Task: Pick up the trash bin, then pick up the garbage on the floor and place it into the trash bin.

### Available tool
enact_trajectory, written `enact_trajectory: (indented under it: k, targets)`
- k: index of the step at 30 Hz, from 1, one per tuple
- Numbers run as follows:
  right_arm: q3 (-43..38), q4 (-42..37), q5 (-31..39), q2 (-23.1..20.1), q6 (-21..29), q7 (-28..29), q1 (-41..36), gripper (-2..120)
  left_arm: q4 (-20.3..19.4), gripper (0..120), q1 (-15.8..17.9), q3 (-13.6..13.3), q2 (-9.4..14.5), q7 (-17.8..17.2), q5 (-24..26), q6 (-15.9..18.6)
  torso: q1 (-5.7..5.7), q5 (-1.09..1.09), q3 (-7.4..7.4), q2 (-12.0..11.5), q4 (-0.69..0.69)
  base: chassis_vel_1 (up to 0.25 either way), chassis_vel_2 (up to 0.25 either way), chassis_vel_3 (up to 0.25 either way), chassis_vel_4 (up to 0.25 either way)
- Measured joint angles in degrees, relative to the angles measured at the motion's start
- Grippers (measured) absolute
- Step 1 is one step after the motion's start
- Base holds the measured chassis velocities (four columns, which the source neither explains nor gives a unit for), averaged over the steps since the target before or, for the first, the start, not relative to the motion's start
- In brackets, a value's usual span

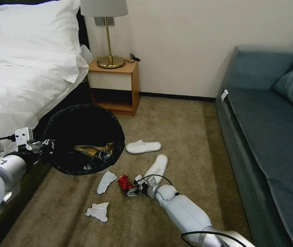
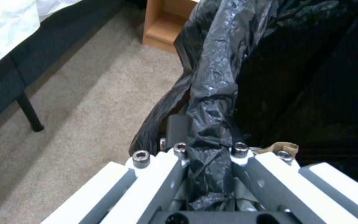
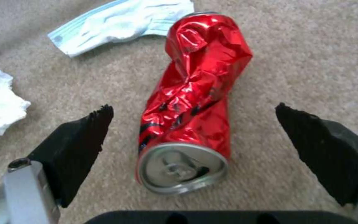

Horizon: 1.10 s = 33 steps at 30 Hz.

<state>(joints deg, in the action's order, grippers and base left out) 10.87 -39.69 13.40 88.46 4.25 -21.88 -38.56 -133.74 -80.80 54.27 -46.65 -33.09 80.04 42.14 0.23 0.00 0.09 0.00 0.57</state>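
My left gripper [image 1: 46, 145] is shut on the rim of the trash bin [image 1: 84, 118], a round bin lined with a crinkled black bag [image 2: 212, 93], and holds it tilted above the carpet beside the bed. Inside lie a brown paper bag and other litter. A crushed red can [image 3: 193, 93] lies on the carpet between the open black pads [image 3: 79, 146] of my right gripper [image 1: 130, 190], which hangs low around it without touching. In the head view the can [image 1: 124, 181] sits just below the bin. A flat pale face mask [image 1: 105, 181] and a crumpled white tissue [image 1: 98, 211] lie nearby.
Two white slippers [image 1: 143, 146] [image 1: 156, 166] lie right of the bin. The bed [image 1: 15, 85] is on the left, a wooden nightstand [image 1: 115, 85] with a lamp behind, and a grey-blue sofa [image 1: 273, 137] along the right. Open carpet spreads between sofa and slippers.
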Motion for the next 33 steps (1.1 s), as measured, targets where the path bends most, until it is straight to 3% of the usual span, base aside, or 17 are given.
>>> enact_trajectory:
  k: [5,9,13,19,23,24,33]
  targets:
    - [0.06,1.11,-0.22,0.95,-0.44,-0.09,0.36,91,0.12,2,0.00,-0.02,0.11,-0.01,-0.02,0.00,0.00,0.00,0.00,0.00,0.00,0.000,0.000,0.000,0.000]
    - [0.20,2.20,-0.45,1.82,-0.57,-0.17,0.48,73,0.40,2,0.16,-0.27,0.12,0.03,-0.18,0.00,0.00,0.00,0.00,0.00,0.00,0.000,0.000,0.000,0.000]
    - [0.16,2.78,-0.80,2.20,-0.68,-0.20,0.49,64,0.54,2,0.35,-0.42,0.23,0.13,-0.19,0.00,0.00,0.00,0.00,0.00,0.00,0.000,0.000,0.000,0.000]
    - [-0.49,3.21,-1.13,2.39,-1.08,-0.25,-0.11,35,0.98,2,0.61,-0.95,0.13,0.59,-0.61,0.00,0.00,0.01,-0.01,0.01,0.00,0.000,0.000,0.000,0.000]
    - [-0.64,2.99,-1.12,2.14,-1.16,-0.28,-0.43,26,1.11,2,0.70,-1.03,0.14,0.91,-0.83,0.00,0.00,0.02,-0.02,0.00,0.00,0.000,0.000,0.000,0.000]
    - [-0.79,2.95,-1.11,1.95,-1.22,-0.30,-0.52,18,1.21,2,0.75,-1.05,0.16,1.08,-0.92,0.00,0.00,0.02,-0.02,0.00,0.00,0.000,0.000,0.000,0.000]
    - [-1.39,2.21,-1.26,1.33,-1.20,0.13,-0.87,0,1.25,2,0.80,-1.54,0.08,1.30,-1.27,0.00,0.00,0.02,0.00,0.00,0.00,0.000,0.000,0.000,0.000]
